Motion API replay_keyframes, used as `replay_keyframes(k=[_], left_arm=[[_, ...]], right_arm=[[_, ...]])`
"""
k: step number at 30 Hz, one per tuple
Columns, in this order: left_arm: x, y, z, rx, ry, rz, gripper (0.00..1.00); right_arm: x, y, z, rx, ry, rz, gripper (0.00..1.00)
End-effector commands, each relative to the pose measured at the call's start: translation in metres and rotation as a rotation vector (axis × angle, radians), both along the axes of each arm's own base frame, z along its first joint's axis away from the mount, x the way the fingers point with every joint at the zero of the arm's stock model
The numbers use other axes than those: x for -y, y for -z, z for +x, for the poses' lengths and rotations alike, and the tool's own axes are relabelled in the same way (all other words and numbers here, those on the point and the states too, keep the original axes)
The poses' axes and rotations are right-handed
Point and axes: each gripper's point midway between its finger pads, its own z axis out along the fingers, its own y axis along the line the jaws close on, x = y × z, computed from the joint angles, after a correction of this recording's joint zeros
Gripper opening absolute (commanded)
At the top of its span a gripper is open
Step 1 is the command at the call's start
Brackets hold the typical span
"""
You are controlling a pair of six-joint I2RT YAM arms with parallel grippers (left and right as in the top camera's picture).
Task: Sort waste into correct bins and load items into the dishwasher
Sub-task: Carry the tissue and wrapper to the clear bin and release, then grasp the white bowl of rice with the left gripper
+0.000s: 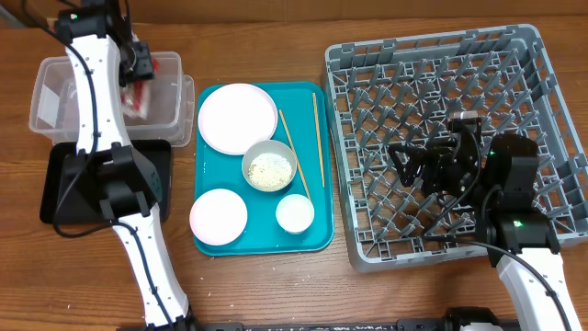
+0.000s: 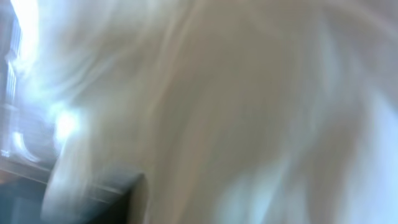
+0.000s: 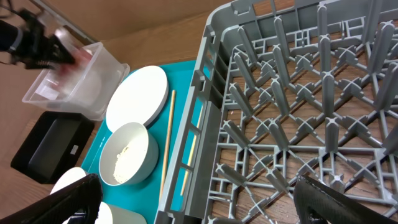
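Overhead: left tool (image 1: pixel 138 60) is over the clear tub (image 1: pixel 50 106); can't tell if it's clenched or released. Red wrapper (image 1: pixel 140 99) is in the tub beside the arm. Black tray (image 1: pixel 62 188) is next to the tub, mostly under the arm. On the teal tray (image 1: pixel 317 241): big plate (image 1: pixel 237 118), bowl (image 1: pixel 268 152) with rice (image 1: pixel 268 171), small plate (image 1: pixel 219 216), cup (image 1: pixel 295 213), two chopsticks (image 1: pixel 315 138). Right tool (image 1: pixel 404 165) is over the rack (image 1: pixel 441 83), which sits on the worktop (image 1: pixel 257 37).

Left wrist: white blur only, nothing readable.

Right wrist: the only view that settles the right tool. Fingers (image 3: pixel 68 202) are spread wide with nothing between them, so it's released, above the rack pegs. Rice in the bowl is clear here, and the left tool is a blur at the tub.
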Motion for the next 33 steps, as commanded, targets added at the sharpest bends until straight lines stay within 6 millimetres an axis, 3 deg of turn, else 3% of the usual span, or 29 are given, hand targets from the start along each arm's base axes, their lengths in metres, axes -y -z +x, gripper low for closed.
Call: replay_keyframes(k=[1, 6, 7, 13, 15, 18, 19, 23, 26, 28, 33], left_arm=[[-0.004, 0.021, -0.005, -0.053, -0.020, -0.009, 0.81], [0.003, -0.002, -0.006, -0.014, 0.005, -0.033, 0.89], [0.017, -0.041, -0.010, 0.057, 0.072, -0.079, 0.88], [0.069, -0.141, -0.055, 0.183, 0.270, -0.201, 0.90], [0.083, -0.169, -0.078, 0.203, 0.306, -0.189, 0.91], [0.109, -0.194, -0.105, 0.210, 0.351, -0.195, 0.91], [0.126, -0.201, -0.113, 0.217, 0.383, -0.202, 0.91], [0.165, -0.198, -0.136, 0.168, 0.459, -0.217, 0.90], [0.187, -0.168, -0.163, 0.031, 0.473, -0.197, 0.91], [0.203, -0.147, -0.165, -0.019, 0.499, -0.207, 0.91], [0.256, -0.080, -0.146, -0.050, 0.605, -0.211, 0.88]], right_arm=[[0.001, -0.014, 0.004, 0.034, 0.000, 0.008, 1.00], [0.001, -0.015, 0.004, 0.037, 0.000, 0.008, 1.00], [0.001, -0.015, 0.004, 0.037, 0.000, 0.008, 1.00], [0.001, -0.014, 0.004, 0.031, 0.001, 0.010, 1.00], [0.001, -0.014, 0.004, 0.031, 0.001, 0.011, 1.00], [0.001, -0.014, 0.004, 0.031, 0.001, 0.011, 1.00], [0.001, -0.014, 0.004, 0.030, 0.002, 0.011, 1.00], [0.001, -0.013, 0.003, 0.026, 0.002, 0.011, 1.00], [0.001, -0.013, 0.003, 0.027, 0.002, 0.010, 1.00], [0.001, -0.014, 0.004, 0.029, 0.002, 0.010, 1.00], [0.001, -0.014, 0.004, 0.030, 0.002, 0.010, 1.00]])
